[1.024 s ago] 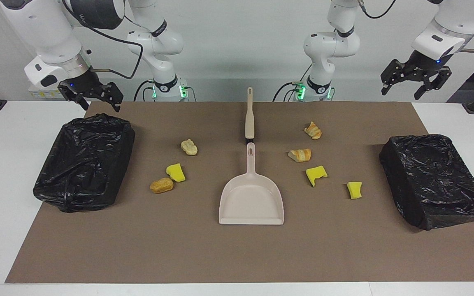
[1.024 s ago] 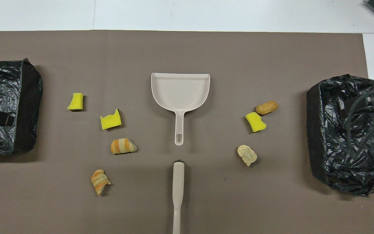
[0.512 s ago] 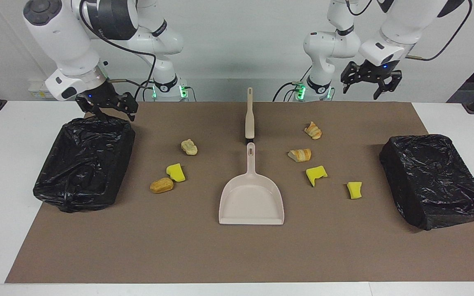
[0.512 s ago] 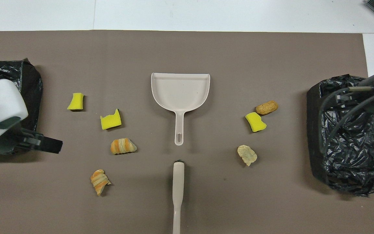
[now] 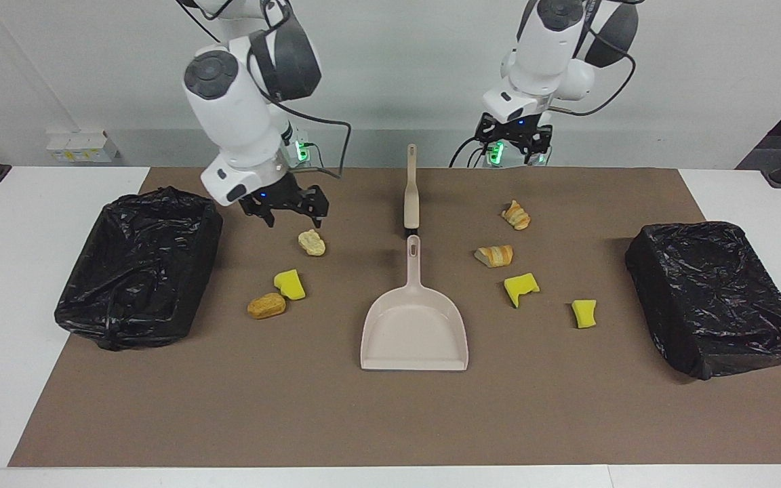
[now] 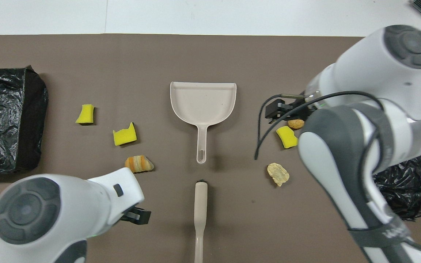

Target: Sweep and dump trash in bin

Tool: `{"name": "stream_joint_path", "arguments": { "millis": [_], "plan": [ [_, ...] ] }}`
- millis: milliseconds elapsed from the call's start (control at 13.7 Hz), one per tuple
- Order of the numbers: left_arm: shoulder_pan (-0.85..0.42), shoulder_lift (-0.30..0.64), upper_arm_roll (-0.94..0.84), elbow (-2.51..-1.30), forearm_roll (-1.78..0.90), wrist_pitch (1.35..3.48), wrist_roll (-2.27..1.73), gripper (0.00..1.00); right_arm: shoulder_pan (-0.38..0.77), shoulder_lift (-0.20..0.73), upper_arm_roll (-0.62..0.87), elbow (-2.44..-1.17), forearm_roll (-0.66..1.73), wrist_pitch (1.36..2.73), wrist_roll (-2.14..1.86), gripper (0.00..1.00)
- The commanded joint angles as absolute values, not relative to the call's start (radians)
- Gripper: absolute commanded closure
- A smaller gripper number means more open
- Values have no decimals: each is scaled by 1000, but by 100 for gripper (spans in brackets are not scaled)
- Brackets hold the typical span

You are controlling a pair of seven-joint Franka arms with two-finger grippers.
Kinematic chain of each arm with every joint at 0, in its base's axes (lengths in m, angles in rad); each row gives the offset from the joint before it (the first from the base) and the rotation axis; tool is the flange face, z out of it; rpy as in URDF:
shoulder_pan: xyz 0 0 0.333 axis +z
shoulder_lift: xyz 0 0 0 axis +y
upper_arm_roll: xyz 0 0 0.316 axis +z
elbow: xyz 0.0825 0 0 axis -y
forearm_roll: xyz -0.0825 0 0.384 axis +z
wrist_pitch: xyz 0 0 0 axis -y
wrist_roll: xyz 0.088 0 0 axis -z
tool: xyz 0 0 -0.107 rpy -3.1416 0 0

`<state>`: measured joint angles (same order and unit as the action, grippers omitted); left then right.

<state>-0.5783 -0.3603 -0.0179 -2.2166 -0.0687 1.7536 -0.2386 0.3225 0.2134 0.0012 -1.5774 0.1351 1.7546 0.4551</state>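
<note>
Both arms swung inward from bins toward dustpan (image 5: 414, 332). Right gripper (image 5: 287, 211) hangs near brown and yellow scraps, fingers spread, empty. Left gripper (image 5: 514, 139) up near brush (image 5: 411, 190), spread, empty. Trash (image 5: 289, 284) unswept, scattered either side of dustpan. I judge tool pickup next.

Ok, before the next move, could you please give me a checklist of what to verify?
1. Right gripper open, empty, over the mat: ok.
2. Left gripper open, empty, over the mat: ok.
3. Dustpan empty, untouched: ok.
4. Brush lying free, untouched: ok.
5. Seven trash scraps on the mat: ok.
6. Which of two bins is meant: cannot tell.
</note>
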Motion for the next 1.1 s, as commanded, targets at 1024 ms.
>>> {"name": "stream_joint_path", "arguments": {
  "millis": [1024],
  "plan": [
    [-1101,-192,2,-2534,-92,2293,-769,11,634,505,-2,-1566,-23,2053,822,25]
  ]
}}
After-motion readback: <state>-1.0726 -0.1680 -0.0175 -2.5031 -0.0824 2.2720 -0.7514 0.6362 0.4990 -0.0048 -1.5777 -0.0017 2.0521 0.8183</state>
